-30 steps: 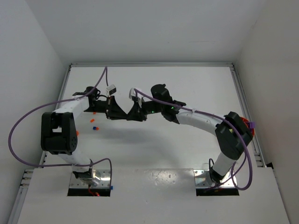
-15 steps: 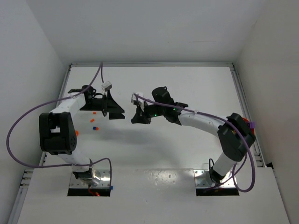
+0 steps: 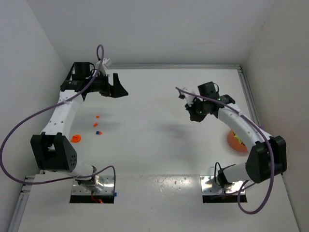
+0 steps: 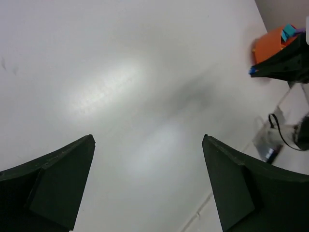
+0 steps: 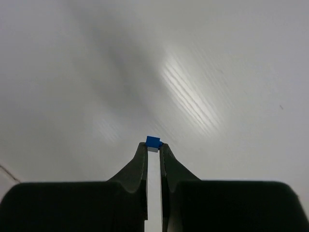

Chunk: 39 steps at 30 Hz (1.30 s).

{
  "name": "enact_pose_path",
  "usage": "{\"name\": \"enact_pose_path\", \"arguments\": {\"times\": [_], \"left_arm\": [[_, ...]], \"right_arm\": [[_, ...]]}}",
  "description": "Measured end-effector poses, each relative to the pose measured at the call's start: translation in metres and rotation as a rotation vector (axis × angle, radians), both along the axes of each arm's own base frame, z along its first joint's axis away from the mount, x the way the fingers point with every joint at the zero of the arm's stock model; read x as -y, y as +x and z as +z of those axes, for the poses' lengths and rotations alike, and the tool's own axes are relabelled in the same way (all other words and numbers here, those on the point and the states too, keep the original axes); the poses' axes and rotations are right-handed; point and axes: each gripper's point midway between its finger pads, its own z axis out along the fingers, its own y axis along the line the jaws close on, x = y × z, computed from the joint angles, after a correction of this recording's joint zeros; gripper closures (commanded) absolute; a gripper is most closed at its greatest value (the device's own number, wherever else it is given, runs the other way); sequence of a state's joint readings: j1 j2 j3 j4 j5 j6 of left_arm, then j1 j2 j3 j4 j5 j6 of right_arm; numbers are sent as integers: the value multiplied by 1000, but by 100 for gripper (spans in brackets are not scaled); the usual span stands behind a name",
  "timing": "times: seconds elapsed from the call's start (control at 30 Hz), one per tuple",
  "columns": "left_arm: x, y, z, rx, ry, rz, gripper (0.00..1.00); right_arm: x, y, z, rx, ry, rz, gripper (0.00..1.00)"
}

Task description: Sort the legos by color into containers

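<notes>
1. Two arms stand well apart over the white table (image 3: 154,96) — the left one reaches toward the far left corner, the right one toward the right side.
2. On the left gripper (image 3: 117,90) the fingers are spread wide, with nothing between them; its wrist view shows only bare table in the gap.
3. On the right gripper (image 3: 195,114) the fingers are clenched on a tiny blue brick (image 5: 153,141), pinched at the very tips above the table.
4. One orange bowl (image 3: 234,140) sits near the right edge, partly hidden by the right arm; a cyan brick (image 4: 288,32) shows at its top.
5. Several loose bricks (image 3: 98,132) — orange and blue — lie on the left side of the table.
</notes>
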State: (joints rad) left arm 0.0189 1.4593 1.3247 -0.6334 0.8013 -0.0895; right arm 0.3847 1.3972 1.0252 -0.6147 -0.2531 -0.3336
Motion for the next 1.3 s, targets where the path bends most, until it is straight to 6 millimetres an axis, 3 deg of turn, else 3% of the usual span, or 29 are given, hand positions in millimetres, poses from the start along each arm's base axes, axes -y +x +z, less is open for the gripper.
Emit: {"name": "enact_pose_path", "arguments": {"times": [0.1,0.13,0.27,0.37,0.53,0.67,0.77,0.97,1.1,1.3], "left_arm": [[4,27,20,108,56,20,0],[4,30,20,118,68,26,0],[-2,42,7,105,149,99,0],[-3,46,7,118,148,120,0],[-2,43,17,120,90,78,0],[-5,47,31,139,34,8,0],[-6,43,28,119,20,-34,0],[-2,36,14,54,46,-101,0],[1,28,8,24,60,-126,0],[3,24,4,9,67,-135,0]], "right_arm": [[56,14,15,-31,-89,-137,100],[67,19,21,-28,-103,-165,100],[147,36,50,-15,-176,-357,100],[201,15,50,-80,-254,-484,100],[253,-44,44,-256,-342,-626,100],[276,-84,46,-344,-361,-728,100],[285,-109,45,-389,-356,-790,100],[289,-153,16,-514,-333,-843,100],[296,-161,6,-546,-293,-869,100],[306,-147,-10,-536,-248,-863,100]]}}
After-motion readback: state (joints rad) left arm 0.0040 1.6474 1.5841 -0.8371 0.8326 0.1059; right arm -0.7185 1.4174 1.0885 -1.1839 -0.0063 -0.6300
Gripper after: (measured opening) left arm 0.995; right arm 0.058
